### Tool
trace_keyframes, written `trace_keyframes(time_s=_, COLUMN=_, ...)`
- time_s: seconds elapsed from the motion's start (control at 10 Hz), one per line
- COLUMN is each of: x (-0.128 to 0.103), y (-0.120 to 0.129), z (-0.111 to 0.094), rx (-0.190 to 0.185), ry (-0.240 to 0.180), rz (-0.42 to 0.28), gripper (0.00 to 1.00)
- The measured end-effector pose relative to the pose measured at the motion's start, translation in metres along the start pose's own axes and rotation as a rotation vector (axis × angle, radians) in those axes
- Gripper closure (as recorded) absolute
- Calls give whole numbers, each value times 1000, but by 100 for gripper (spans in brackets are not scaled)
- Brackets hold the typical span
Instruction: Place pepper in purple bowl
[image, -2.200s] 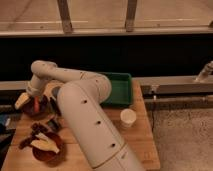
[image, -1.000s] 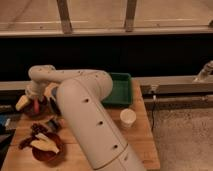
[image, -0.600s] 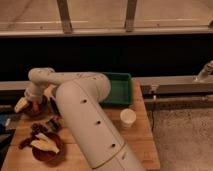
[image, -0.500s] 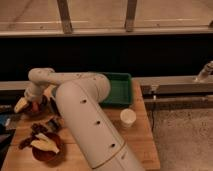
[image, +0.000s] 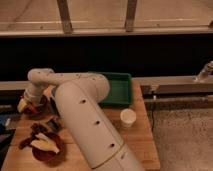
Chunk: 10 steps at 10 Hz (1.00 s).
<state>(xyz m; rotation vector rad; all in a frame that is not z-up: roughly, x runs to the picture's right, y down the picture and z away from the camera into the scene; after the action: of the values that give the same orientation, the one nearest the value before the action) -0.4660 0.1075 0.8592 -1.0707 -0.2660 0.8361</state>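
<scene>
Now the tool (image: 32, 101) has stopped low over the purple bowl (image: 41, 108) at the table's (image: 141, 142) nine o'clock, nearing a grasp; clenched or released I cannot tell, the pepper being hidden.

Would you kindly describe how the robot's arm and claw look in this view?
The arm is cream-white, built of thick, rounded tubular segments with bulbous joints. Small dark dots run along the big nearest segment. No cables or lettering show. The claw, at the left end of the wooden table, is too hidden by the wrist to describe.
</scene>
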Motion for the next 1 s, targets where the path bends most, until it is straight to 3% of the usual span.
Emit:
trace_keyframes(time_s=0.4, x=-1, y=0, z=-4, rx=2, ry=-11, rz=0, gripper=98)
trace_keyframes(time_s=0.7, x=-4, y=1, z=-16, rx=13, ry=-34, rz=-16, gripper=100)
trace_keyframes(time_s=1.0, x=-14, y=13, z=-54, rx=40, ry=-95, rz=-45, gripper=100)
